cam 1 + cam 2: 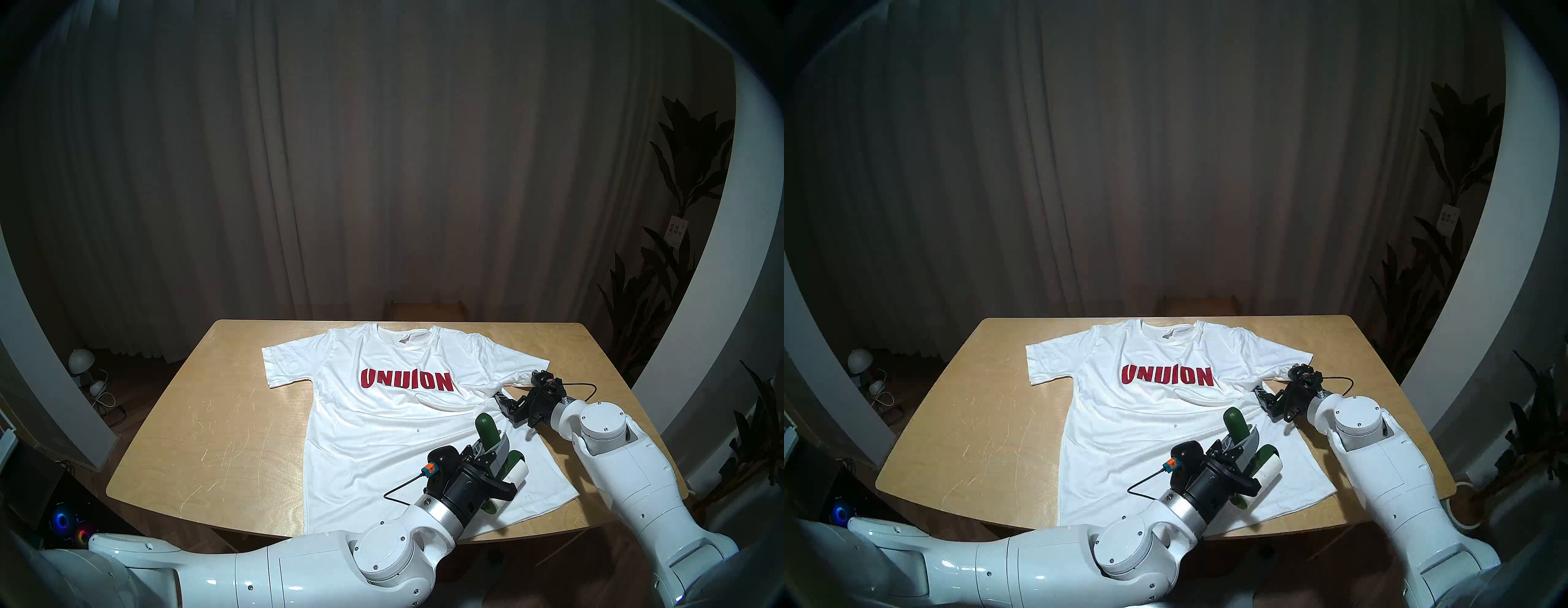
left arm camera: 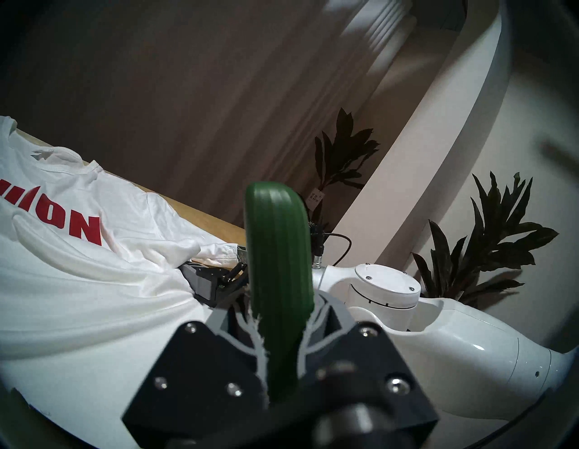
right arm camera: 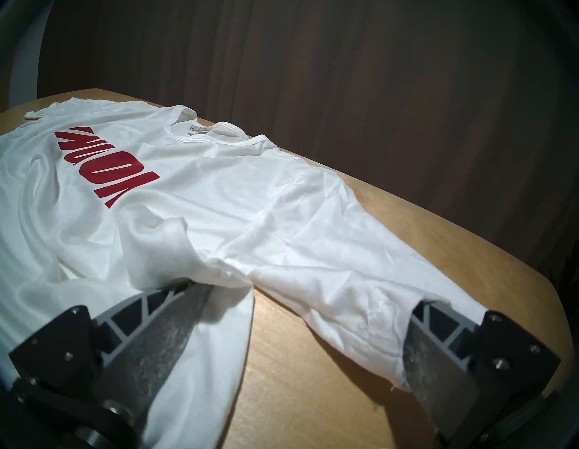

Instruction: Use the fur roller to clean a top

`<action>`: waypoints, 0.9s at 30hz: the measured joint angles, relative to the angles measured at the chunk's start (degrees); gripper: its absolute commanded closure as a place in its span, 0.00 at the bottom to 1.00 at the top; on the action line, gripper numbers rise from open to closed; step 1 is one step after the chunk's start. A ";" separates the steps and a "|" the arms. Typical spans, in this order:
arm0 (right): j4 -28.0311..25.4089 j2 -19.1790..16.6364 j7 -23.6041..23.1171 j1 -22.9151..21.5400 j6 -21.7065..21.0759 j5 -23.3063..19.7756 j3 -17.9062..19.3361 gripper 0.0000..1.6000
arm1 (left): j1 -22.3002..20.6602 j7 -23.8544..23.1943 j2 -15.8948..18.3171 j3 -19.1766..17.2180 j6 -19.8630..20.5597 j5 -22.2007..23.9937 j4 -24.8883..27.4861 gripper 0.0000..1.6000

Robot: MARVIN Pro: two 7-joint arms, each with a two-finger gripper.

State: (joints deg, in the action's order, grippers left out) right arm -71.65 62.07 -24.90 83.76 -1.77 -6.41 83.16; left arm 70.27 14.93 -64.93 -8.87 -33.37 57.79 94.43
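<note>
Left gripper (image 1: 494,452) tight around fur roller (image 1: 488,433) above top (image 1: 373,420).

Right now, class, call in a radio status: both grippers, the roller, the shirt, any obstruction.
Left gripper shut on fur roller, over shirt's lower right. Right gripper open, fingers tucked under T-shirt sleeve on table. No obstruction.

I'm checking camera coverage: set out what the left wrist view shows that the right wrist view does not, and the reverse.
Only the left wrist view shows the fur roller, its green handle clamped in the left gripper, plus the right arm and two plants.

Only the right wrist view shows the right gripper open, fingers tucked under a sleeve.

Both show the top on the table.
</note>
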 measured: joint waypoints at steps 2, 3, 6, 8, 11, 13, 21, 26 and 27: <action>-0.45 -0.01 0.31 0.33 -0.20 -0.02 0.00 0.00 | -0.23 0.40 -0.05 0.13 -0.30 0.00 -0.09 1.00; -0.74 -0.02 0.49 0.54 -0.32 -0.03 0.00 0.00 | -0.39 0.77 -0.10 0.28 -0.37 0.00 -0.21 1.00; -1.70 -0.02 1.02 1.23 -0.74 -0.05 0.00 0.00 | -0.97 2.06 -0.31 1.04 -0.40 0.05 -0.79 1.00; -2.10 -0.02 1.24 1.52 -0.93 -0.05 0.00 0.00 | -1.28 2.83 -0.46 1.55 -0.29 0.23 -1.14 1.00; -2.72 -0.02 1.61 1.97 -1.22 -0.07 -0.02 0.00 | -1.79 4.26 -0.81 2.39 -0.01 1.00 -1.71 1.00; -3.03 -0.02 1.72 2.19 -1.36 -0.09 -0.03 0.00 | -2.16 4.88 -1.05 2.78 0.00 1.31 -1.82 1.00; -3.48 0.05 1.81 2.61 -1.54 -0.28 -0.04 0.00 | -4.07 6.68 -2.29 4.75 -1.26 2.51 -3.08 1.00; -3.53 0.06 1.80 2.66 -1.54 -0.33 -0.03 0.00 | -5.14 7.67 -2.90 6.01 -2.54 3.41 -3.88 1.00; -3.57 0.07 1.79 2.69 -1.54 -0.33 -0.05 0.00 | -5.34 7.89 -3.01 6.25 -2.79 3.65 -3.98 1.00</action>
State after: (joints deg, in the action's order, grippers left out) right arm -75.21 62.14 -23.11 86.45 -3.31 -6.74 83.11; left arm 64.92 22.82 -67.94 -2.62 -36.15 61.44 90.45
